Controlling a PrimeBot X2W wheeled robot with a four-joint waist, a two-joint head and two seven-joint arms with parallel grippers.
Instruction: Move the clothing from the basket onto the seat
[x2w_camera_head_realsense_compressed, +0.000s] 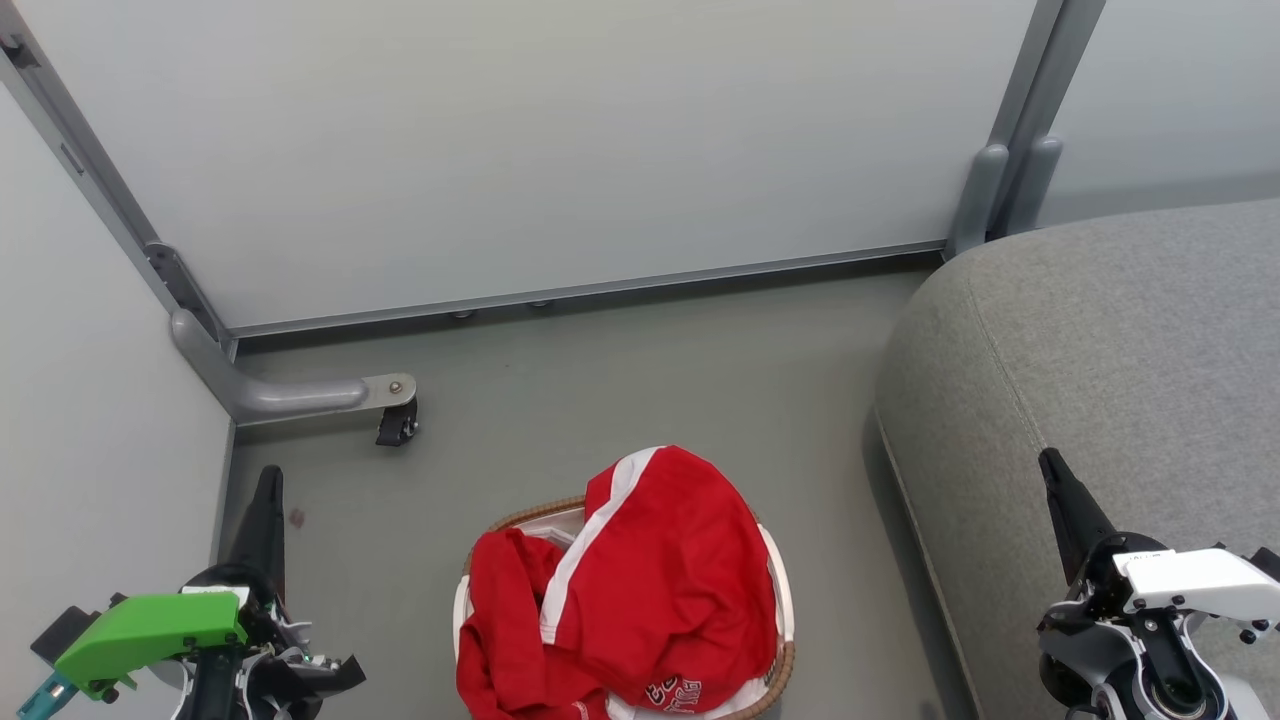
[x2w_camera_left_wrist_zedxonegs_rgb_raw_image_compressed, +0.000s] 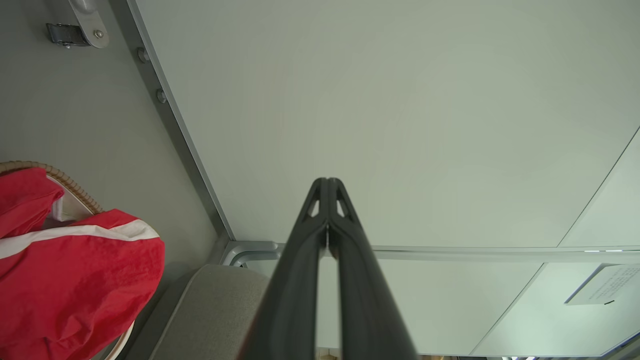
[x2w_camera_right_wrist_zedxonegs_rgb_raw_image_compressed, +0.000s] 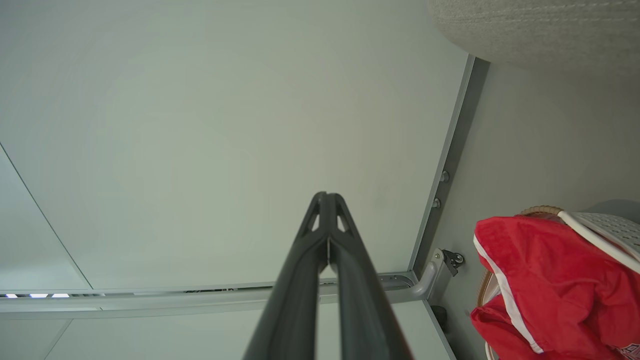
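Down on the grey floor (x2w_camera_head_realsense_compressed: 620, 370) before me stands the basket (x2w_camera_head_realsense_compressed: 528, 516), and the clothing (x2w_camera_head_realsense_compressed: 650, 580) is heaped in it: one red piece with a broad white stripe mounds over the middle and right, while another red fold drapes over the near left rim. Small lettering shows at the lower edge of the heap. To my right the seat (x2w_camera_head_realsense_compressed: 1100, 340) rises beside the basket, apart from it, with nothing red on it. My left gripper (x2w_camera_head_realsense_compressed: 269, 478) hangs left of the basket, above the floor, its two dark fingers pressed together on nothing. My right gripper (x2w_camera_head_realsense_compressed: 1050, 462) hovers over the front edge of the seat, its fingers likewise together and bare. Both point towards the pale wall panel (x2w_camera_head_realsense_compressed: 560, 140), where a small caster (x2w_camera_head_realsense_compressed: 397, 425) sits at the foot of the frame
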